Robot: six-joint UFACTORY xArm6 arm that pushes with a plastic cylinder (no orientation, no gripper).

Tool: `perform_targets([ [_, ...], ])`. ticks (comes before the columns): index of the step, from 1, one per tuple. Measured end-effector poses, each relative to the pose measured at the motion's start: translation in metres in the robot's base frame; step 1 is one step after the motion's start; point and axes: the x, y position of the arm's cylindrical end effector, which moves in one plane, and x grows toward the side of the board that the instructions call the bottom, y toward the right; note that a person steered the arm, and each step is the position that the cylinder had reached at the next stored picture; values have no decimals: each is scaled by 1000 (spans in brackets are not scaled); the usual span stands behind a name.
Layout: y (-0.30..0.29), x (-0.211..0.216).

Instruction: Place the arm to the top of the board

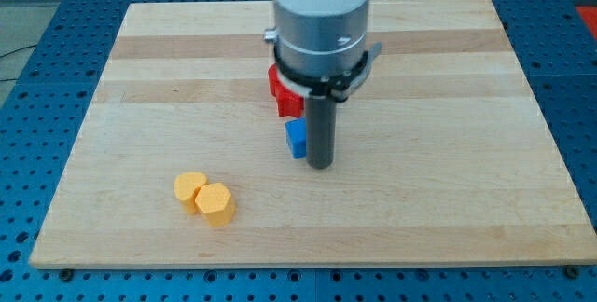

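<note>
Resting on the board [448, 106] just right of the blue block [297, 139], our tip [320, 164] sits a little below the middle of the frame, its dark rod rising straight up into the grey and white arm [322, 22] that fills the upper centre. We carry no jaws, only this rod, so nothing is held. The blue block stands so close to the rod's left side that we cannot tell whether the two touch or a sliver of wood lies between them. Above the blue block, partly hidden behind the arm's collar, lies the red block [284, 92]; its shape is hard to make out, and its lower edge comes near the blue block's top. Well apart from these, in the lower left of the frame, two yellow blocks touch each other: the rounder yellow block [190, 188] on the left and the yellow hexagon [215, 205] just below and right of it. The pale wooden board spans most of the frame, lying on a blue perforated table [56, 22] that shows along every edge. We see our tip standing well below the board's top edge, nearer the middle.
</note>
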Motion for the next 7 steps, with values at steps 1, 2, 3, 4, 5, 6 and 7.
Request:
perform_targets([
  [1,-56,-25],
  [2,-26,-12],
  [3,71,-34],
  [4,112,-41],
  [5,114,-41],
  [6,116,-42],
  [7,139,-117],
])
